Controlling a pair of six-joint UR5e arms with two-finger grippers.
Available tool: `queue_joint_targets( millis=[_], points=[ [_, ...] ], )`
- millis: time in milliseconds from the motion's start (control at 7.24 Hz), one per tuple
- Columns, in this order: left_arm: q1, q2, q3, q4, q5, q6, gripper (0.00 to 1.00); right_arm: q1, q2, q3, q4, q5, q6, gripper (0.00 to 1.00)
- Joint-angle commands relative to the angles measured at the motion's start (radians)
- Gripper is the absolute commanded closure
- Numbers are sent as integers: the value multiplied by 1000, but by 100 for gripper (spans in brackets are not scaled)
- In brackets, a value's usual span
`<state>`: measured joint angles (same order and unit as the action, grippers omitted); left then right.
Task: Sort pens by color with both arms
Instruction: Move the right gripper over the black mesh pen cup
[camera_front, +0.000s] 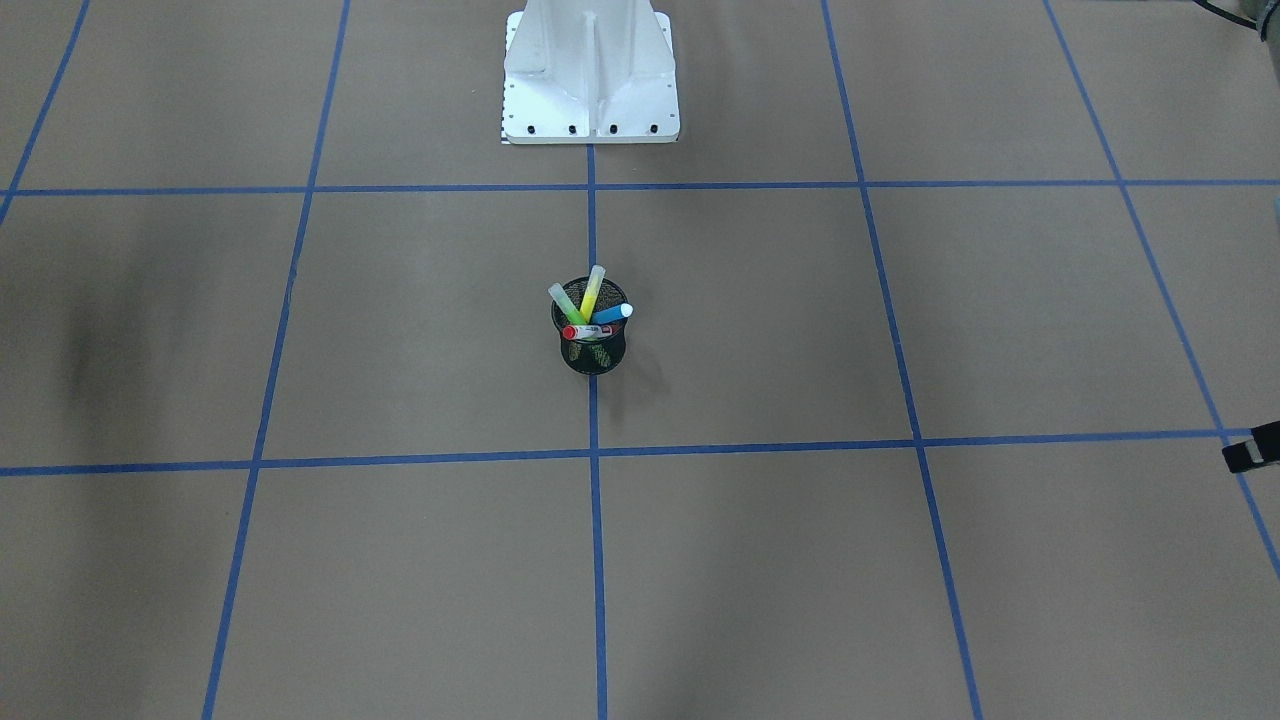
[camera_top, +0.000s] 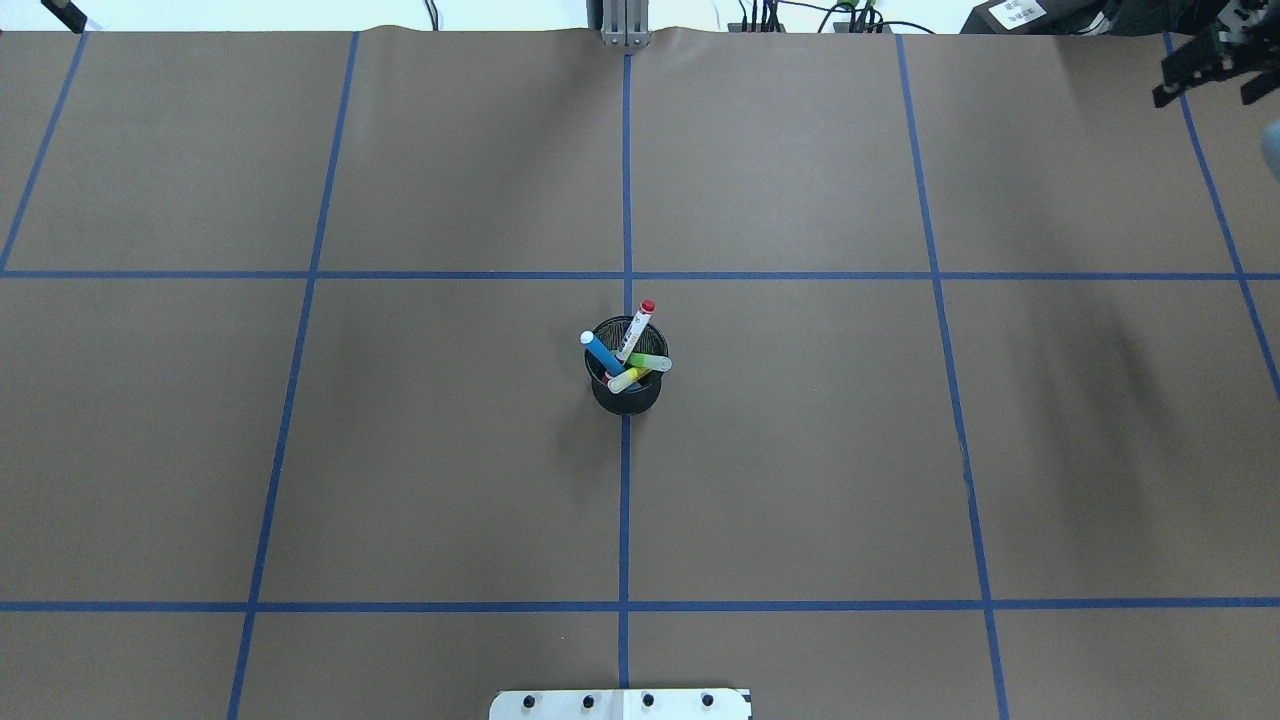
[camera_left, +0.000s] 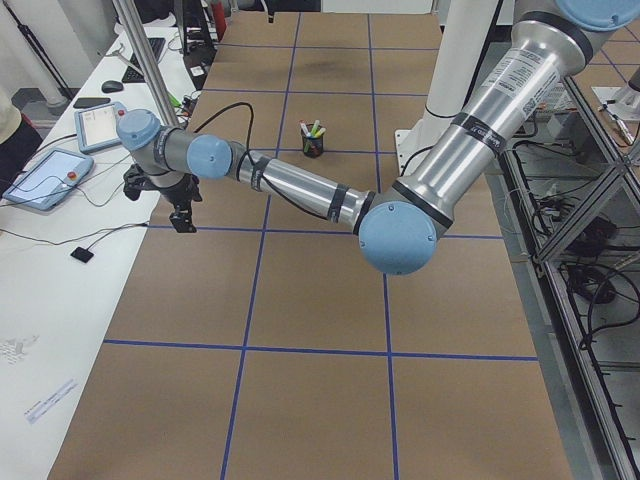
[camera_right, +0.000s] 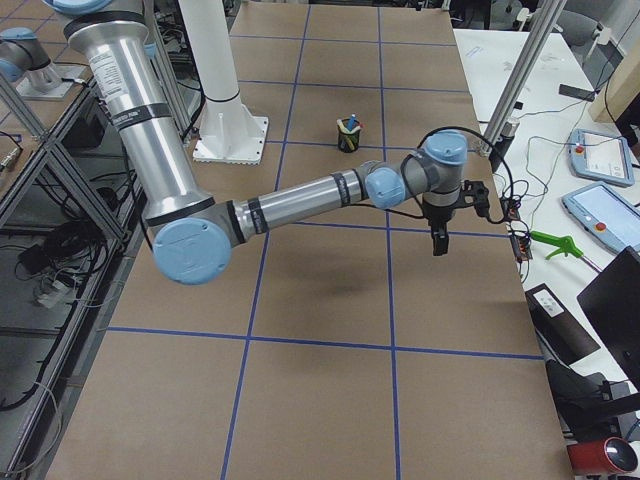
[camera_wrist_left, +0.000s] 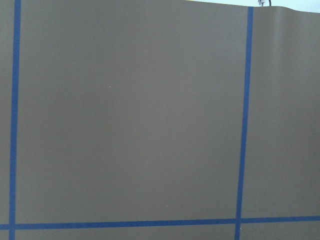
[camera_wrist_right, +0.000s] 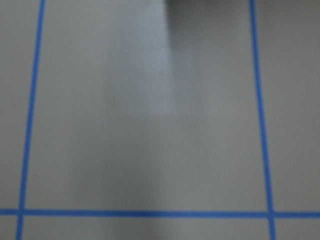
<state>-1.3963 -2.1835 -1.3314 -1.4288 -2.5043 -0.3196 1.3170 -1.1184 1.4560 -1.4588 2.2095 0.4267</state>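
The black mesh cup (camera_top: 626, 395) stands at the table's centre on a blue tape line. It holds the blue pen (camera_top: 601, 353), the red-and-white pen (camera_top: 636, 328), the green pen (camera_top: 650, 361) and the yellow pen (camera_top: 628, 379), all leaning outward. The cup also shows in the front view (camera_front: 593, 355). My left gripper (camera_left: 183, 222) hangs above the table's far left corner, far from the cup; only a tip shows in the front view (camera_front: 1252, 450). My right gripper (camera_right: 437, 243) hangs above the far right corner (camera_top: 1205, 62). Both grippers are open.
The white metal base (camera_front: 590, 100) stands at the robot's edge. Blue tape lines divide the brown table into squares. Side tables with tablets flank the far edge (camera_left: 50, 175) (camera_right: 600, 205). Both wrist views show brown paper and tape, the left one also a strip of white table at its top edge.
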Motion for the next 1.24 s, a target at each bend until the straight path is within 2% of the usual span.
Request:
queue_joint_targets(
  millis=[0,415,691,829,1105],
  points=[
    [34,5,-38,-1,-54,-47,0,-128,197,-94,-11,-105,1,0],
    [51,11,-68,-2,-44,-127,0,-299,302,10,-5,-111,6,0],
    [37,39,-61,-10,4,-49,0,-485,293,189,14,-233,48,1],
    [31,39,-61,-9,8,-38,0,-539,308,237,14,-266,53,1],
    [33,39,-34,-7,7,-38,0,-596,354,219,18,-324,43,4]
  ],
)
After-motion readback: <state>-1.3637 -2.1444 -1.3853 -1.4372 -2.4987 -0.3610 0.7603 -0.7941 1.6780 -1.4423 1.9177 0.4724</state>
